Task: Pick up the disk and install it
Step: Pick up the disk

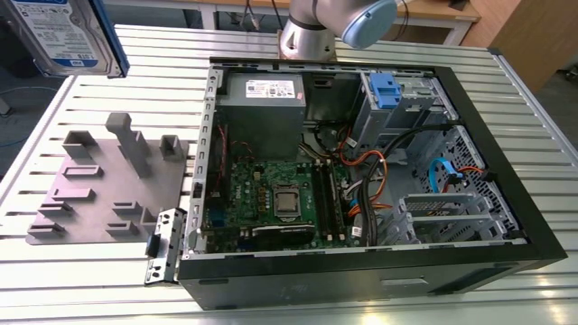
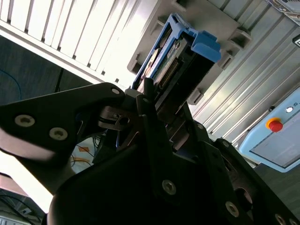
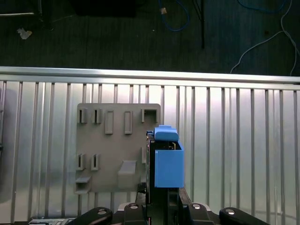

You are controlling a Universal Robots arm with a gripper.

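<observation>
the gripper (image 2: pixel 166 105) is holding the disk (image 2: pixel 171 65) up in the air, clear of the table (image 1: pixel 145 61). in the second wrist view its dark fingers (image 2: pixel 151 117) are pinching the disk from two sides near one end, and the rest of the slab is sticking out beyond them with its blue side rails showing. in the first wrist view the disk (image 3: pixel 166 164) is showing edge-on, standing up out of the gripper (image 3: pixel 162 202), with the grey fixture plate (image 3: pixel 117 140) and the slatted table lying well below it. in the exterior view the disk (image 1: pixel 63 30) is hanging high over the table's far corner at the exterior view's left, its white label with the blue band facing the camera

the open computer case (image 1: pixel 361 271) is lying on its side in the middle of the table, well apart from the disk. inside it a green motherboard (image 1: pixel 280 196) is lying flat, a grey metal box (image 1: pixel 262 95) with a white sticker is sitting by the far wall, and a small blue clip (image 1: pixel 384 91) is sitting in the drive cage near it. the arm (image 1: pixel 312 30) is standing near the table's far edge behind the case. the fixture plate (image 1: pixel 99 196) is lying flat between the case and the table's edge at the exterior view's left
</observation>
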